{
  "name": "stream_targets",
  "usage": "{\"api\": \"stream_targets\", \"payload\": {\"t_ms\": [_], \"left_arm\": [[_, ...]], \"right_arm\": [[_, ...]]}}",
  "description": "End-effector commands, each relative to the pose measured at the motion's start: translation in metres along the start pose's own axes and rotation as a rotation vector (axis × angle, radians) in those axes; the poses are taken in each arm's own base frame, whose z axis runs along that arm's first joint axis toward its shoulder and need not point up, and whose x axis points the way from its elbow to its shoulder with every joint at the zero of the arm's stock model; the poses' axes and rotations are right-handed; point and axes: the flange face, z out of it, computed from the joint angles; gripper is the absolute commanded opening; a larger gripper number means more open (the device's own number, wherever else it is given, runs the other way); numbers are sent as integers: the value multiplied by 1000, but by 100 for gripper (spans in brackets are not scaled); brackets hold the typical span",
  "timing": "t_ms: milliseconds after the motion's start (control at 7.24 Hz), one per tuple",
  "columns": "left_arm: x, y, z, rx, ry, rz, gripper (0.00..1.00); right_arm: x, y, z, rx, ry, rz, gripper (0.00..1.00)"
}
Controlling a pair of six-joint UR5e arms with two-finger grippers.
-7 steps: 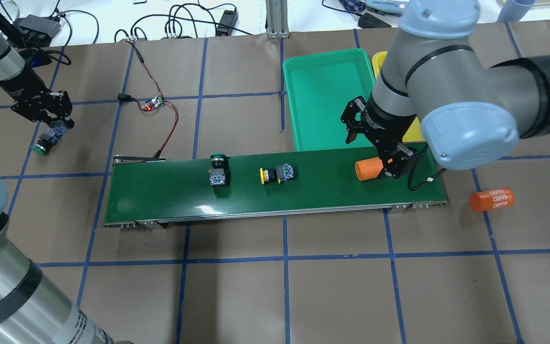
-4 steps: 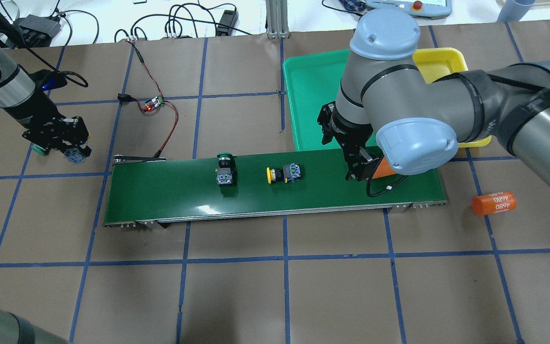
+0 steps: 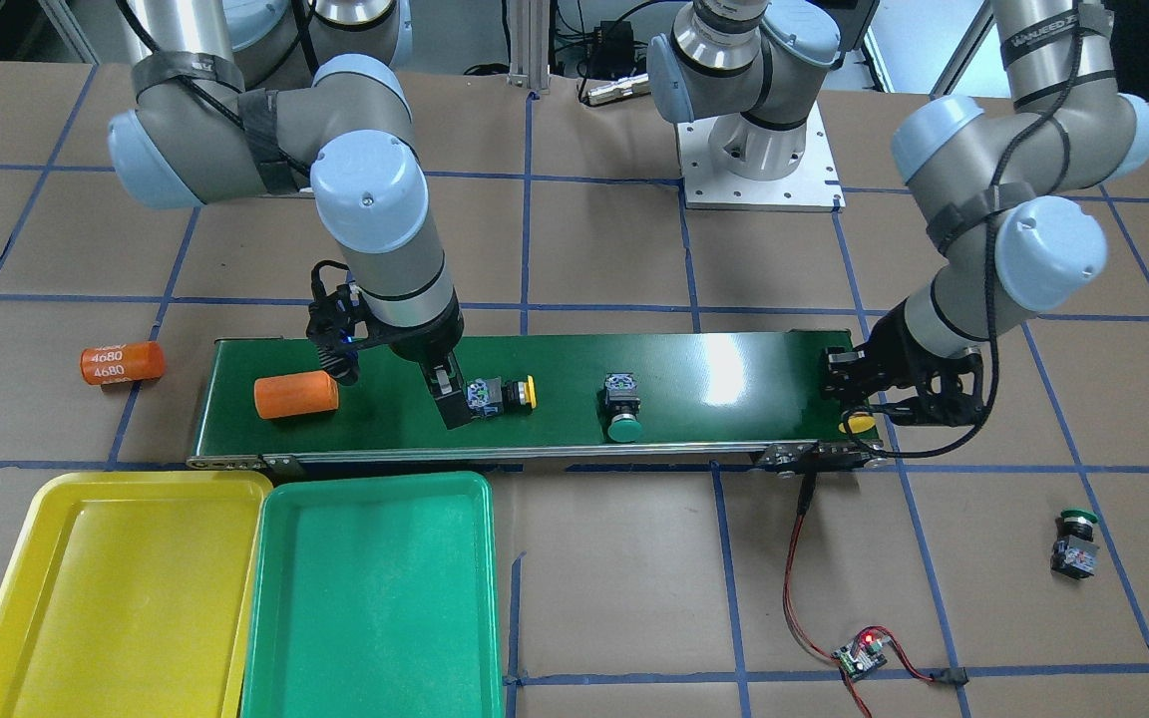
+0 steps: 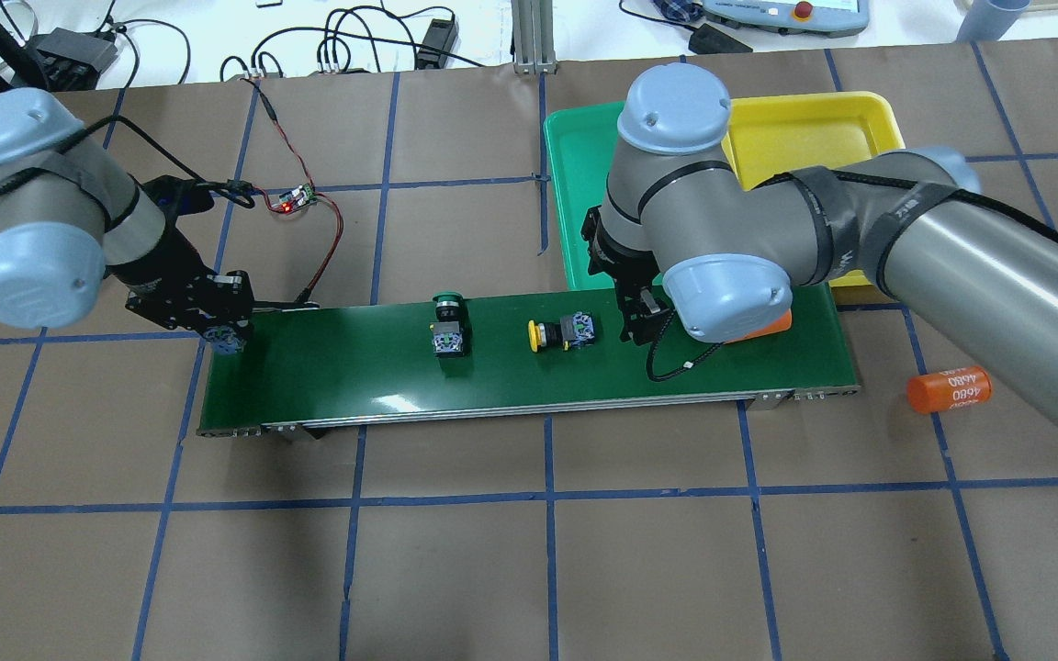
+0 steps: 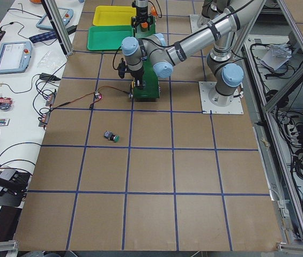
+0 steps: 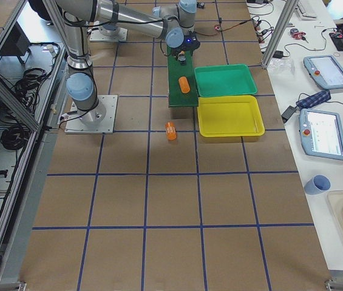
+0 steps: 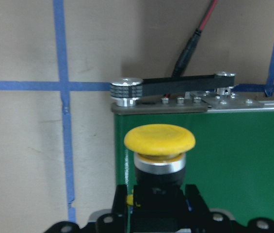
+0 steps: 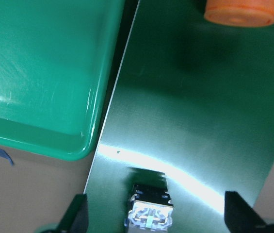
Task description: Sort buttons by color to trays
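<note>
My left gripper (image 4: 224, 329) is shut on a yellow button (image 7: 159, 145) and holds it over the left end of the conveyor belt (image 4: 354, 376); it also shows in the front view (image 3: 874, 411). My right gripper (image 4: 632, 321) is open over the belt, its fingers on either side of the grey rear end of a second yellow button (image 4: 561, 333), as the right wrist view (image 8: 150, 211) shows. A green button (image 4: 446, 326) lies on the belt's middle. Another green button (image 3: 1075, 543) lies on the table. The green tray (image 4: 584, 156) and the yellow tray (image 4: 804, 128) sit side by side beyond the belt.
One orange cylinder (image 3: 295, 395) lies on the belt to the right of my right gripper. A second orange cylinder (image 4: 949, 388) lies on the table off the belt's right end. A small circuit board with red wire (image 4: 295, 197) sits by the belt's left end.
My left gripper has moved right from the table to the belt's left end with the yellow button. My right gripper has moved left from the orange cylinder to the yellow button. The belt's buttons drifted right.
</note>
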Motion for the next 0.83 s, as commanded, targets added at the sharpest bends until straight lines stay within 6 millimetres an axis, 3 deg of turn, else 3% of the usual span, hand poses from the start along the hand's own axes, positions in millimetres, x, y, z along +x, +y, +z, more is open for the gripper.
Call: {"api": "stream_targets", "payload": {"t_ms": [0,138,276,414,691], "left_arm": [[31,17,17,47,-18,27,0],[33,23,13,38,-16,35,1],[34,25,17,25,-10,29,60],[38,30,22,22,26,29,100],[35,29,0,27,29,19,100]], "right_arm": [[-2,13,21,2,18,1,100],[-4,12,28,2,29,4,100],[-3,12,29,2,33,2,94],[-2,12,30,3,44,0,89],[5,9,41,27,70,-3,89]]}}
